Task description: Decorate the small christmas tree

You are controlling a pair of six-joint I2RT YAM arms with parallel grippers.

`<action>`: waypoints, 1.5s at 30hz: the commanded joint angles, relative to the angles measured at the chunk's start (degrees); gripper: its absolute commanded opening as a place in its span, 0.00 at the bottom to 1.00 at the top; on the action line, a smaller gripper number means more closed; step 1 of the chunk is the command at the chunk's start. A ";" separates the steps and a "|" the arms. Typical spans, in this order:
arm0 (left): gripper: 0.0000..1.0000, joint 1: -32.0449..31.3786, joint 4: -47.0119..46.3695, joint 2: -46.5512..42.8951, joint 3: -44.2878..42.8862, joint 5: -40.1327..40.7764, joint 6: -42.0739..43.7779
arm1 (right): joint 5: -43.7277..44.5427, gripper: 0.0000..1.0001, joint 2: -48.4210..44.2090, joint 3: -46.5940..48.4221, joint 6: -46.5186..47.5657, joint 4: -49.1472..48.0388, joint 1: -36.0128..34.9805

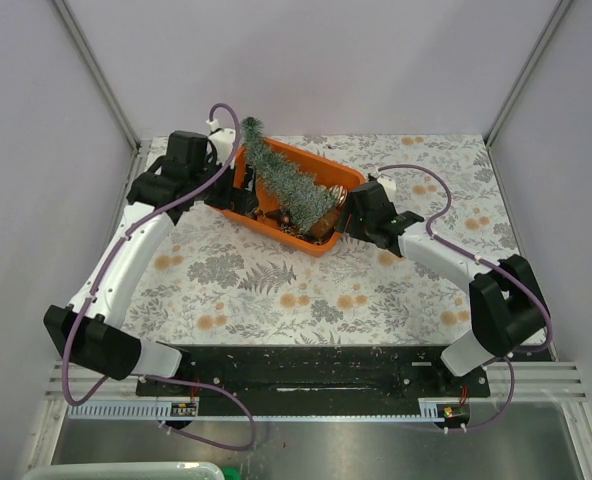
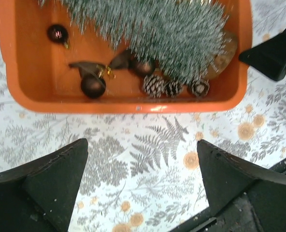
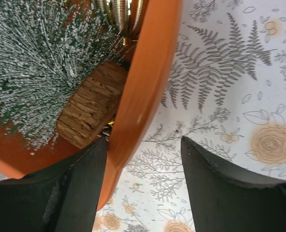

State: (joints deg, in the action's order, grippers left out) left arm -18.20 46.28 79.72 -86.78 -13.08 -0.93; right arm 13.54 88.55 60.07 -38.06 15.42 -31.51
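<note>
Left claw (image 2: 142, 150) is hovering released beside orange tray (image 2: 133, 104); right claw (image 3: 144, 145), unclenched, is straddling its wall by small christmas tree (image 3: 32, 58).

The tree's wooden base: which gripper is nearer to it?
Right. The right gripper straddles the wall of the orange tray beside the wooden base; the left gripper hovers over the table outside the tray.

Robot lab booth, plain walls (image 1: 296, 70) (metal-framed)

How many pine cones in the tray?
3 pine cones, side by side in a row inside the tray's wall nearest the left wrist camera, by the tree's wide end. Others may hide under it.
</note>
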 commanded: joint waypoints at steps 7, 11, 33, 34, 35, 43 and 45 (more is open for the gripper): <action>0.99 2.20 -0.32 -6.69 5.92 5.17 2.51 | -4.58 0.68 1.09 1.89 -3.07 -4.61 -0.13; 0.99 2.46 -0.40 -7.30 7.59 6.22 2.86 | -4.67 0.61 2.59 1.10 -3.16 -4.61 -0.22; 0.99 3.08 1.35 -12.49 12.07 7.37 4.97 | 10.72 0.36 -6.19 -3.64 1.32 11.03 6.71; 0.99 3.08 1.62 -12.75 12.08 7.37 4.97 | 10.63 0.37 -7.42 -4.08 2.02 11.56 7.59; 0.99 3.08 1.71 -12.92 12.16 7.19 4.97 | 11.06 0.38 -8.39 -4.26 2.64 12.26 8.21; 0.99 3.08 2.67 -14.42 13.13 6.58 5.24 | 8.71 0.73 -12.70 1.70 9.14 17.19 10.68; 0.99 3.08 2.93 -14.51 13.04 6.58 5.32 | 6.69 0.81 -14.28 4.77 10.19 17.36 10.68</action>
State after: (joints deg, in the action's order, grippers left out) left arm -15.42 49.78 66.78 -74.04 -6.66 3.62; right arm 21.71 78.89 57.91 -32.45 31.62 -20.71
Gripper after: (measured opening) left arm 0.988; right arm 0.753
